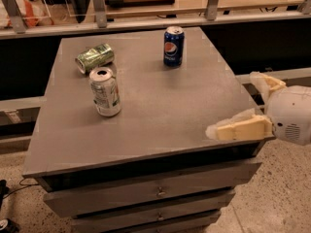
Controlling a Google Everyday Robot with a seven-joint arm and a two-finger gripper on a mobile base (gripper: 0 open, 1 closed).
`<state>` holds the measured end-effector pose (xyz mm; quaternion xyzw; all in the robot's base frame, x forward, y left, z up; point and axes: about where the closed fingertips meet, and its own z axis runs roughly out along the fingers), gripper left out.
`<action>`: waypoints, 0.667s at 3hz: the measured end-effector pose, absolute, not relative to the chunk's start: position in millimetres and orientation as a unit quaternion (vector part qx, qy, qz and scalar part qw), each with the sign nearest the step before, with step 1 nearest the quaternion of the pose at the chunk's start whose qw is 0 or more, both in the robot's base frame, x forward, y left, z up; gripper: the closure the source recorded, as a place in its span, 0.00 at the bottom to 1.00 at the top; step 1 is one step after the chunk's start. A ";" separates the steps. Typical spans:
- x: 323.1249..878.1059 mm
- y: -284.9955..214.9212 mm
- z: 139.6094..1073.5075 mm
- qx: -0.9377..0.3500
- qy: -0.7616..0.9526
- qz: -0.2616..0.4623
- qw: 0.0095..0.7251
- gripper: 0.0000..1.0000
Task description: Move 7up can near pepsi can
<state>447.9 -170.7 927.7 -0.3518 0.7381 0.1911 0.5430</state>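
The 7up can (105,91), silver-white with green marks, stands upright on the left part of the grey tabletop (160,106). The pepsi can (173,46), dark blue with the round logo, stands upright near the back of the table, right of centre. My gripper (232,104) is at the table's right front edge, far to the right of the 7up can and nearer than the pepsi can. It is open and empty, with one cream finger (240,128) reaching over the edge and the other (266,82) behind it.
A dented all-green can (95,58) lies on its side behind the 7up can. The table is a drawer cabinet (155,193). A rail and a shelf (146,21) run behind it. The floor is speckled.
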 end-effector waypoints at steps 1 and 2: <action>448.6 -164.5 931.6 -0.349 0.735 0.200 0.546 0.00; 447.1 -160.6 923.8 -0.344 0.726 0.210 0.558 0.00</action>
